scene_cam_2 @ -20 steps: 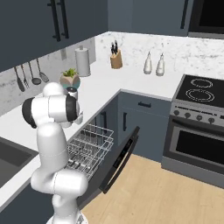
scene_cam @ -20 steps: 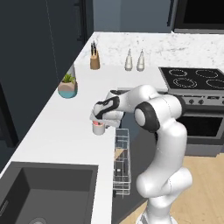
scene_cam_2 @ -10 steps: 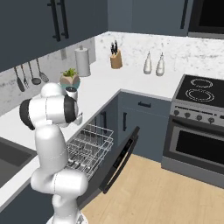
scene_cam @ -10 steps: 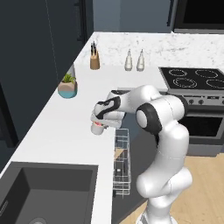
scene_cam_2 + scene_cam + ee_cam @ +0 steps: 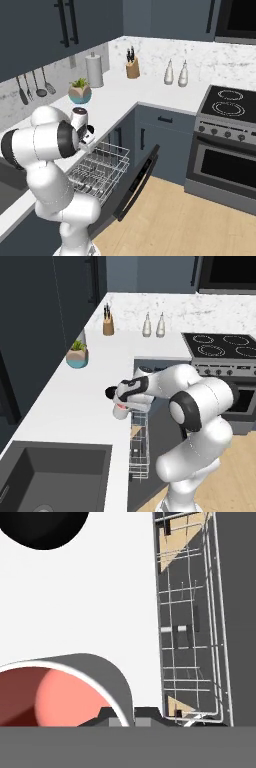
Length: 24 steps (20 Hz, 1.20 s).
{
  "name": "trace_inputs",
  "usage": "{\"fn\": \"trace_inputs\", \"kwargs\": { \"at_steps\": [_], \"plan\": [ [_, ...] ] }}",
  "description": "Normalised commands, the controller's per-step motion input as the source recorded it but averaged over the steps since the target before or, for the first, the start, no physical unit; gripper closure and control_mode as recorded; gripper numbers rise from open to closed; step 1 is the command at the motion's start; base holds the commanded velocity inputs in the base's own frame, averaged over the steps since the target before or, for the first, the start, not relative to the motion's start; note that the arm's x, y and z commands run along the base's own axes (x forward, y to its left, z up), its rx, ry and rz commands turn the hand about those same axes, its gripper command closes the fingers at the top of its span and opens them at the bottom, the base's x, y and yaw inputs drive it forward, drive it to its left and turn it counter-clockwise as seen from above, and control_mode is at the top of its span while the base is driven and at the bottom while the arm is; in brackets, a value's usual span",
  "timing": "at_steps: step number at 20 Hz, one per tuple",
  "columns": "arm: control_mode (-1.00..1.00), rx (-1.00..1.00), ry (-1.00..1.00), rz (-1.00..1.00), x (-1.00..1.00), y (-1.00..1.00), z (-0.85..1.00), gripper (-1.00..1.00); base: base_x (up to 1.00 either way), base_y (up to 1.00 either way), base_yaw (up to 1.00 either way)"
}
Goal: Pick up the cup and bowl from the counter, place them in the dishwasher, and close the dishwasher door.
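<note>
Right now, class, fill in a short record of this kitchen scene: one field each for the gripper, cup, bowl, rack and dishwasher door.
gripper: shut on the cup's wall
cup: red-pink inside, at the counter edge by the rack
bowl: black, on the counter beyond the cup in the hand view
rack: white wire, pulled out; no dishes visible in it
dishwasher door: open, tilted down

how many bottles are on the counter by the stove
2, standing side by side against the backsplash on the counter just left of the stove: the left bottle and the right bottle. None looks hidden.
</note>
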Motion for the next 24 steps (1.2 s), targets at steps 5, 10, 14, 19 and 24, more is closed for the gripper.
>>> {"fn": "trace_inputs", "kwargs": {
  "at_steps": [5,10,14,19,24],
  "plan": [
    [-1.00,0.05,0.00,0.00,-0.25,-0.72,0.00,1.00,0.00,0.00,0.00],
    [-1.00,0.02,0.04,0.00,0.02,-0.63,-0.09,1.00,0.00,0.00,0.00],
    [-1.00,0.00,0.08,0.00,0.23,-0.45,-0.34,1.00,0.00,0.00,0.00],
    [-1.00,0.00,0.01,0.00,0.29,-0.26,-0.47,1.00,0.00,0.00,0.00],
    [-1.00,0.00,0.00,0.10,0.32,-0.08,-0.53,1.00,0.00,0.00,0.00]
  ]
}}
